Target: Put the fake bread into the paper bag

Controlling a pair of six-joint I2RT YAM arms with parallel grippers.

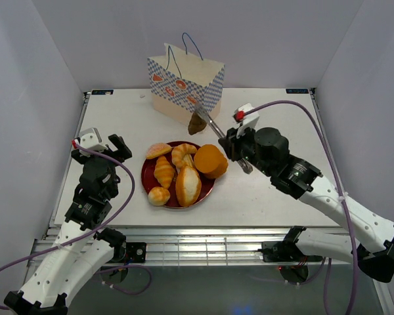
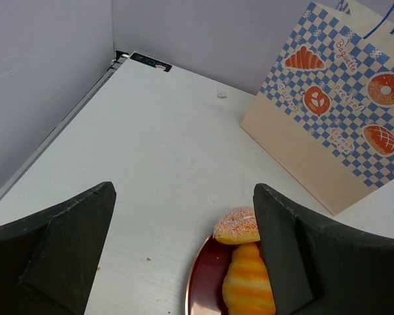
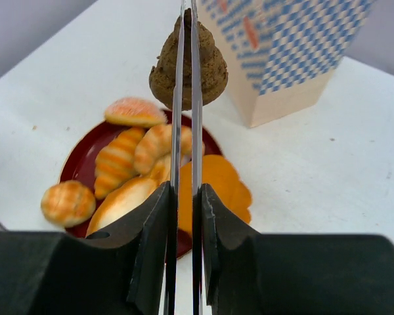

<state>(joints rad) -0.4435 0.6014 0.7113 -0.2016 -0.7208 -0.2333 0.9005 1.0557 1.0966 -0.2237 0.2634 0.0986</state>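
White surface [image 1: 282,190] carries a plate [image 1: 146,178] of fake bread [image 1: 187,185]. Right pincer [image 1: 231,146] squeezes tongs [image 1: 211,125] on a brown pastry [image 1: 197,123], lifted near the paper bag [image 1: 184,82] for dropping in. Left pincer [image 1: 102,146] is wide apart, holding nothing.

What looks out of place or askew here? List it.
Little stands out. The orange bun overhangs the right rim of the red plate rather than sitting within it. A dark brown pastry is pinched in metal tongs held by the right gripper, near the upright paper bag. Nothing looks spilled or damaged.
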